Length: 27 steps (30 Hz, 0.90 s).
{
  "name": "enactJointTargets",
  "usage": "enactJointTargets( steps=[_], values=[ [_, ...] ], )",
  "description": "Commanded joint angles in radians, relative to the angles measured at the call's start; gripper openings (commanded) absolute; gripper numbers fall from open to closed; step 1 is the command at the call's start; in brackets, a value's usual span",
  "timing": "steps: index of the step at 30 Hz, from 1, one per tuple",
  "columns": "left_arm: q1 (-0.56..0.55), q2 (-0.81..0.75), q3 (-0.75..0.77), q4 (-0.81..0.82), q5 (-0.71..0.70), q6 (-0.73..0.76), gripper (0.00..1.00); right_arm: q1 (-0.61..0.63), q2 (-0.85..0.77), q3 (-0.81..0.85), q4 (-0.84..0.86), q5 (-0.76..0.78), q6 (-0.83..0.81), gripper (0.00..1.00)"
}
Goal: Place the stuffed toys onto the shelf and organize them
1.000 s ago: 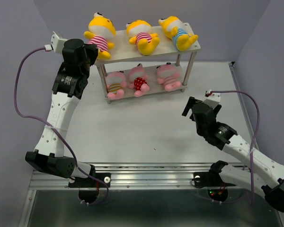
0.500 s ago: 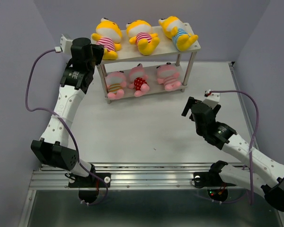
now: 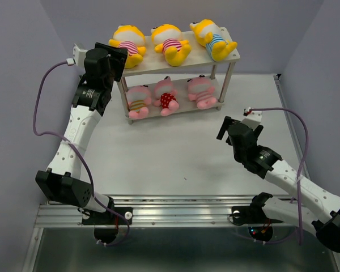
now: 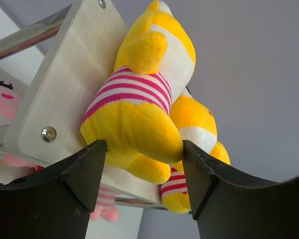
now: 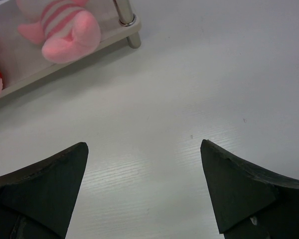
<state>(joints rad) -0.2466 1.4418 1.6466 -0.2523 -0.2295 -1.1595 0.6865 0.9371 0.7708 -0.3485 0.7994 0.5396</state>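
Observation:
Three yellow stuffed toys lie on the shelf's top board (image 3: pixel 148 61): left (image 3: pixel 126 41), middle (image 3: pixel 169 42) and right (image 3: pixel 212 38). Three pink toys sit on the lower board: (image 3: pixel 138 100), (image 3: pixel 166 96), (image 3: pixel 201 90). My left gripper (image 3: pixel 119 55) is at the top board's left end, open. In the left wrist view its gripper (image 4: pixel 143 149) has its fingers either side of the left yellow toy's (image 4: pixel 139 99) legs, and the toy rests on the board (image 4: pixel 60 94). My right gripper (image 3: pixel 238 126) hovers open over the table, right of the shelf, holding nothing (image 5: pixel 143 144).
The right wrist view shows the rightmost pink toy (image 5: pixel 65 25) and a metal shelf leg (image 5: pixel 125 15) at the upper left, with bare white table (image 5: pixel 189 74) beneath the fingers. Purple walls close in the table on three sides.
The left arm carried the yellow toy further onto the top board, and its jaws went from shut on the toy to open. The right arm has not moved.

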Motion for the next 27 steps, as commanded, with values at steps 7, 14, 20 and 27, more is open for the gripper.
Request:
enactJointTargets(
  steps=[7, 14, 20, 27],
  values=[
    [0.001, -0.040, -0.030, 0.064, 0.050, 0.064, 0.79, -0.005, 0.026, 0.013, 0.020, -0.002, 0.011, 1.00],
    [-0.002, -0.106, -0.047, 0.067, 0.107, 0.147, 0.99, -0.005, 0.026, 0.015, 0.022, -0.003, 0.016, 1.00],
    [-0.016, -0.191, -0.067, 0.067, 0.169, 0.282, 0.99, -0.005, 0.040, 0.015, 0.034, -0.009, 0.028, 1.00],
    [-0.063, -0.375, -0.312, 0.050, 0.152, 0.419, 0.99, -0.005, 0.058, 0.007, 0.062, -0.034, 0.074, 1.00]
  ],
)
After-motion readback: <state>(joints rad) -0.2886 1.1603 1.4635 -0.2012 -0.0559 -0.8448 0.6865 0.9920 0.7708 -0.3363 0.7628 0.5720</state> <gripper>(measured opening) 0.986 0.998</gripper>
